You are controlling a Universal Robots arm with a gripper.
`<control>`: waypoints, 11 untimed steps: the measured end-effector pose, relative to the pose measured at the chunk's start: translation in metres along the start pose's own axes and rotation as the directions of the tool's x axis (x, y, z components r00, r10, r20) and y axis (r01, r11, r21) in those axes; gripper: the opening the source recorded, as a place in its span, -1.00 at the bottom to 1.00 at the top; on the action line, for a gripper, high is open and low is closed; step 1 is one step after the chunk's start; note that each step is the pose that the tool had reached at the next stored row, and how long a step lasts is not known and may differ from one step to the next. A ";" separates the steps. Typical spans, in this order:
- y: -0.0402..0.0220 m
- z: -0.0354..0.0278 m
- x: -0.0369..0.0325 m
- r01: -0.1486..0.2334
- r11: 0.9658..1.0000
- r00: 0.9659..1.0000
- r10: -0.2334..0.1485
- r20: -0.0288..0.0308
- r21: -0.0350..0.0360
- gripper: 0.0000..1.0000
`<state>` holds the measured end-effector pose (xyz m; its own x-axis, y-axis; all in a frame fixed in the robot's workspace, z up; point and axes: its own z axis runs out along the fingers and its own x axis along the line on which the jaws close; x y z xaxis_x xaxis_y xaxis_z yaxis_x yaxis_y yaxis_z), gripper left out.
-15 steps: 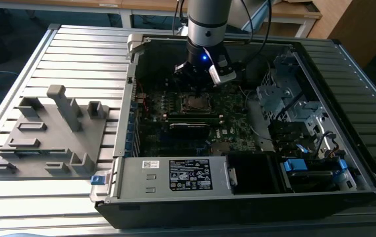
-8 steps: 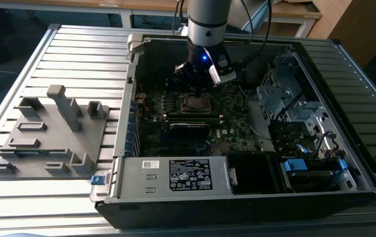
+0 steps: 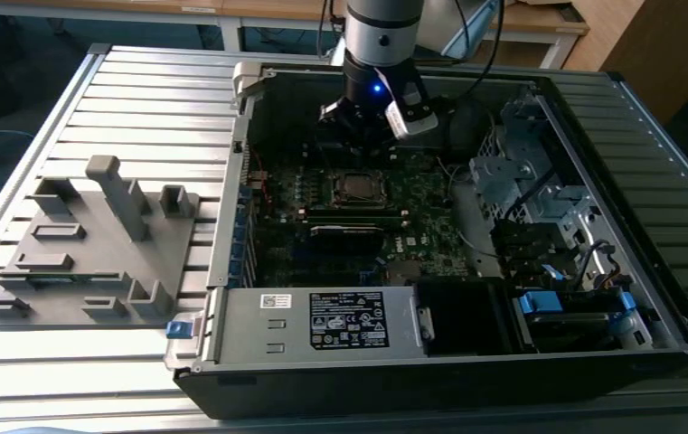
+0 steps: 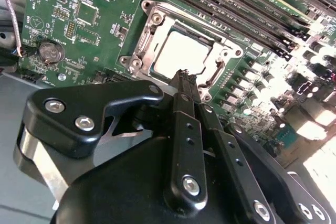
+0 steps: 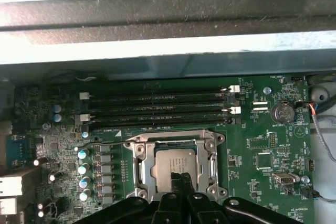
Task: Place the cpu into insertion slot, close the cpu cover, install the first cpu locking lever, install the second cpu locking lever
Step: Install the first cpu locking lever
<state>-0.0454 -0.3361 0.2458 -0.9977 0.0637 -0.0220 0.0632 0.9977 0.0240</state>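
cpu [image 5: 169, 161] edge behind tool [image 5: 180, 178], tool base cropped

From my exterior feed I see a ribbed silver-grey metal slatted table [image 3: 138, 95], an open black and grey metal computer case [image 3: 440, 384] lying flat on it toward the exterior view's right, a grey plastic fixture plate with upright posts [image 3: 102, 271] beside the case on the exterior view's left.
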 end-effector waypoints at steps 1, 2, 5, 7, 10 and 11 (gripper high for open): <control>0.0000 -0.0008 0.0000 0.000 1.000 1.000 0.000 0.000 0.000 -0.79; 0.0000 -0.0017 -0.0001 0.000 1.000 1.000 0.000 0.000 0.000 -0.79; 0.0001 -0.0041 -0.0001 0.000 1.000 1.000 0.000 0.000 0.000 -0.79; 0.0001 -0.0057 -0.0002 0.000 1.000 1.000 0.000 0.000 0.000 -0.79; 0.0002 -0.0081 -0.0002 0.000 1.000 1.000 0.000 0.000 0.000 -0.79; 0.0002 -0.0090 -0.0002 0.000 1.000 1.000 0.000 0.000 0.000 -0.79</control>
<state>-0.0454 -0.3362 0.2547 -0.9977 0.0637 -0.0221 0.0631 0.9977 0.0240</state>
